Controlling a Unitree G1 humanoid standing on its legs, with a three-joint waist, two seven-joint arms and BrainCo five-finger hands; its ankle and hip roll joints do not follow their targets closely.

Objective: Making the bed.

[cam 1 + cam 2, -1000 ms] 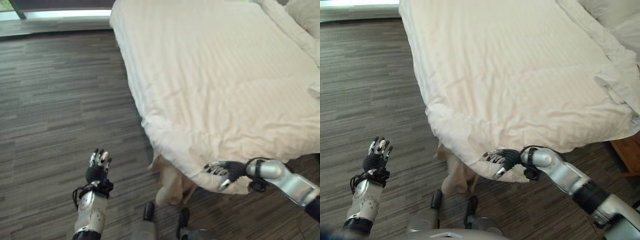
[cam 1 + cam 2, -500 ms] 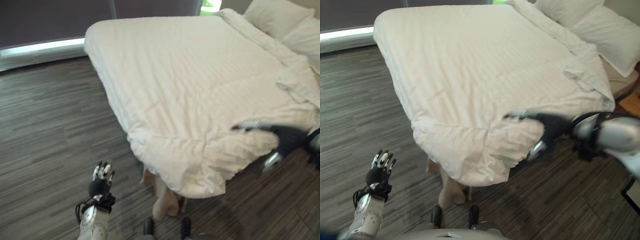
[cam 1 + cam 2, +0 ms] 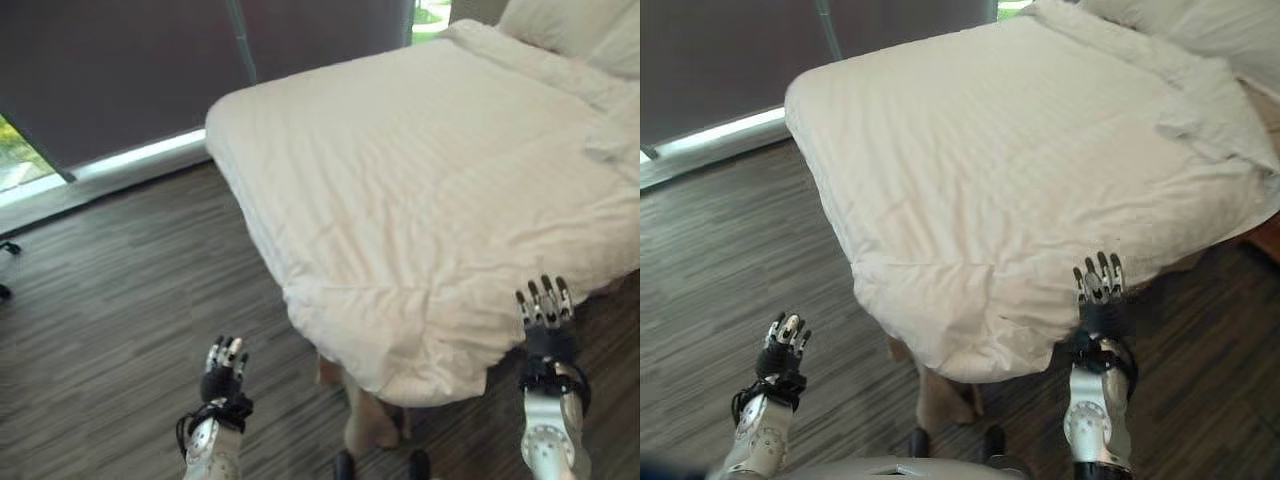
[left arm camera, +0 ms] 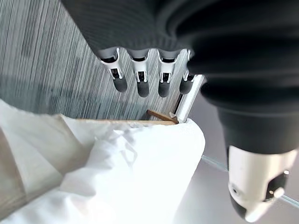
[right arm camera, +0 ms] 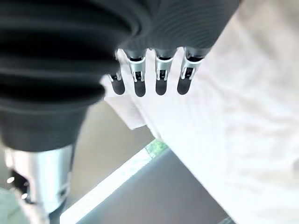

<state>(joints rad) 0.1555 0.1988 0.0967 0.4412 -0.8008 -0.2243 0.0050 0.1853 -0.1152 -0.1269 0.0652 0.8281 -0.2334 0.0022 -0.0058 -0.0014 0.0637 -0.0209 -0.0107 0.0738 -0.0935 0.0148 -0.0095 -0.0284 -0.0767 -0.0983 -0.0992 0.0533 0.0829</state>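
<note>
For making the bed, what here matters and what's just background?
Belongs to the job: white duvet, pillows, left hand, right hand, both open and empty.

Just there: wood floor, window.

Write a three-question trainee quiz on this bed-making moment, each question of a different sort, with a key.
1. True or false: the right hand is clutching the duvet.
2. Multiple choice: the left hand is over (A) the pillows, (B) the wooden floor, (C) the middle of the bed.
3. Fill in: the pillows lie at the bed's ____ end, away from the robot.

Key
1. False. Its fingers are straight and hold nothing, raised in front of the duvet's near corner.
2. B. It is raised and open, to the left of the bed.
3. Far.
</note>
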